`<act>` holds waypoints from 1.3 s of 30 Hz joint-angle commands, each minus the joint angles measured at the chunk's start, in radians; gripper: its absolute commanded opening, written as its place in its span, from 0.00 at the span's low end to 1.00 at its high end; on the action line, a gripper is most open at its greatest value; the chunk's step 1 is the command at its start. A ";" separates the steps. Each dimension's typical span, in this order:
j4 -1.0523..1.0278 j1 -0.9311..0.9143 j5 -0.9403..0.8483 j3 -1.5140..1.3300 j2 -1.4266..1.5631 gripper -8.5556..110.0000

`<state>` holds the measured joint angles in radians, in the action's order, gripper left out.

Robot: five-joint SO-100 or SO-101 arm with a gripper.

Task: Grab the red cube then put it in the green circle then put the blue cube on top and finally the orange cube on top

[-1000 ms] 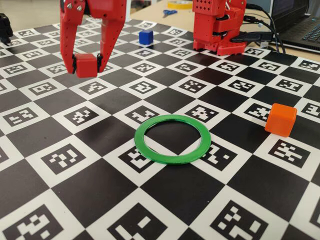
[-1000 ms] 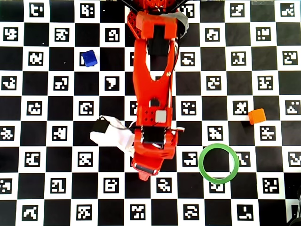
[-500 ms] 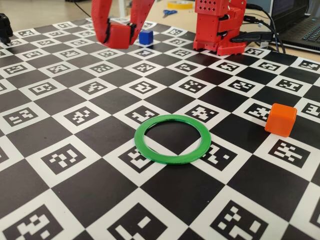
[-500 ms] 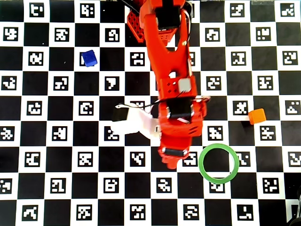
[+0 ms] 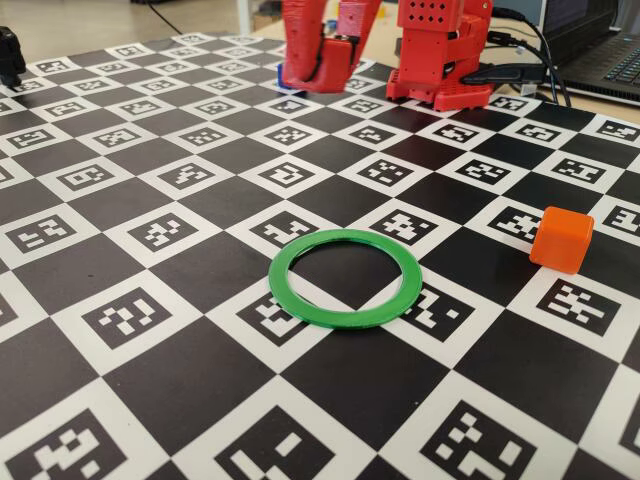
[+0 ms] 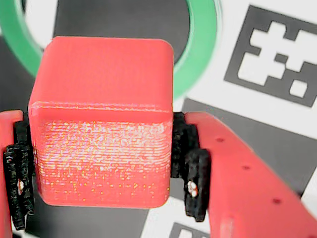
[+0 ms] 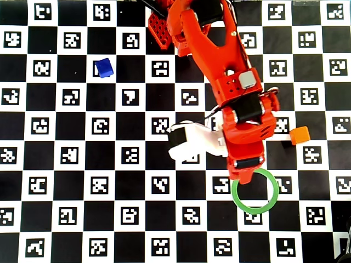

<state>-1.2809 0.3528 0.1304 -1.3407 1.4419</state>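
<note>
The red cube (image 6: 101, 119) fills the wrist view, clamped between the black pads (image 6: 190, 163) of my gripper (image 6: 101, 168), which is shut on it. In the fixed view the gripper (image 5: 325, 70) holds the red cube (image 5: 335, 62) in the air at the back. From overhead the gripper tip (image 7: 245, 176) hangs over the upper-left rim of the green circle (image 7: 272, 192), hiding the cube. The green circle (image 5: 345, 277) lies flat with nothing inside it. The blue cube (image 7: 103, 67) sits far left at the back. The orange cube (image 7: 299, 135) rests right of the arm.
The table is a black-and-white checkerboard of printed markers (image 5: 150, 230). The red robot base (image 5: 440, 50) stands at the back, with cables and a laptop (image 5: 600, 50) to its right. A white wrist camera (image 7: 192, 143) sticks out left of the arm.
The arm has swung to the right with the red cube still held, from the left side of the board to above the rim of the green circle. The other cubes have not moved.
</note>
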 commanded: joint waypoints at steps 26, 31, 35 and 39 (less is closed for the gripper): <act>-0.048 0.048 0.196 0.584 -0.491 0.14; -0.051 0.055 0.210 0.657 -0.563 0.14; -0.055 0.058 0.219 0.707 -0.620 0.14; -0.064 0.058 0.225 0.736 -0.664 0.14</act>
<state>-1.3361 0.4034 0.3528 -0.7056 0.7501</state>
